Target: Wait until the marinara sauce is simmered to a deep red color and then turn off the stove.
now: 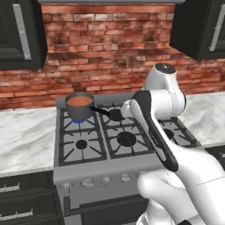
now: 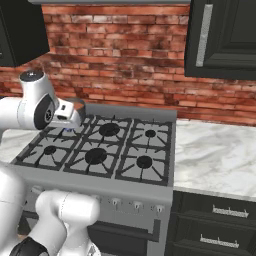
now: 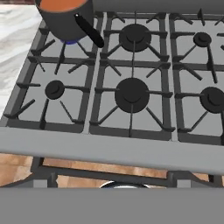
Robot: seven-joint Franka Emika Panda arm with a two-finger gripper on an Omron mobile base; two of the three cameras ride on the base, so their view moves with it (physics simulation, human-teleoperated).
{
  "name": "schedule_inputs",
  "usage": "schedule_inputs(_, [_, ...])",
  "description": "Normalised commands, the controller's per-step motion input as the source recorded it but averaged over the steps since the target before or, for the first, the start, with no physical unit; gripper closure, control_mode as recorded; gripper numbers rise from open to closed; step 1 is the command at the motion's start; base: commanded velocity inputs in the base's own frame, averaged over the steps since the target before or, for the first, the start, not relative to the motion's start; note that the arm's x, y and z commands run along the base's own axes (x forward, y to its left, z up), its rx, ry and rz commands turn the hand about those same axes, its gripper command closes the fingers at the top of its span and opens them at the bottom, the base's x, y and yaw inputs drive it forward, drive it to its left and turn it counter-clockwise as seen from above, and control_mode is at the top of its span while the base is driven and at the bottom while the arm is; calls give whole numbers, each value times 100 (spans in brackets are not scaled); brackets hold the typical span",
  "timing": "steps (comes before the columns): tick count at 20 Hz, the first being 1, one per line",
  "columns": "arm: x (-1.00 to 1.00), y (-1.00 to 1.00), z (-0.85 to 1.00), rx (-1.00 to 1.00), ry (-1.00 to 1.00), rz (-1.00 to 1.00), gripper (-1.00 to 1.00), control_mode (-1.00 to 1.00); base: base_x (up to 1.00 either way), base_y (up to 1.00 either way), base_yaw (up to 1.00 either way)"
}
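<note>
The marinara sauce (image 1: 79, 101) is an orange-red disc in a grey saucepan (image 1: 80, 110) on the back left burner of the stove (image 1: 88, 151). A blue flame (image 1: 78, 120) shows under the pan. The pan's black handle (image 1: 100, 110) points right. In the hand view the sauce (image 3: 61, 3) and saucepan (image 3: 65, 22) sit at the top left, with the stove's grates (image 3: 131, 94) below. My gripper (image 2: 75, 119) hovers high above the stove's front middle, away from the pan; its fingers are hidden. A row of round knobs (image 1: 88, 183) runs along the stove front.
White marble counters flank the stove on the left (image 1: 26, 136) and right (image 2: 215, 155). A brick wall (image 1: 105, 52) stands behind, with dark cabinets (image 2: 222, 37) overhead. Dark drawers (image 2: 220, 220) lie under the right counter. My own arm (image 1: 154, 132) crosses the stove's right side.
</note>
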Motion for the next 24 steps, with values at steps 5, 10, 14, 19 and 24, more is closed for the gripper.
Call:
schedule_inputs(5, [-14,30,-39,0,-4,0,-100,-100,0,0,0])
schedule_inputs(10, [-1,52,-41,0,-1,0,-100,-100,0,0,0])
schedule_inputs(14, [-11,36,-47,0,-1,0,-100,-100,0,0,0])
schedule_inputs(19, [-11,15,-40,1,-1,0,-100,-100,0,0,0])
schedule_inputs(24, [-14,12,-43,1,-2,0,-100,-100,0,0,0])
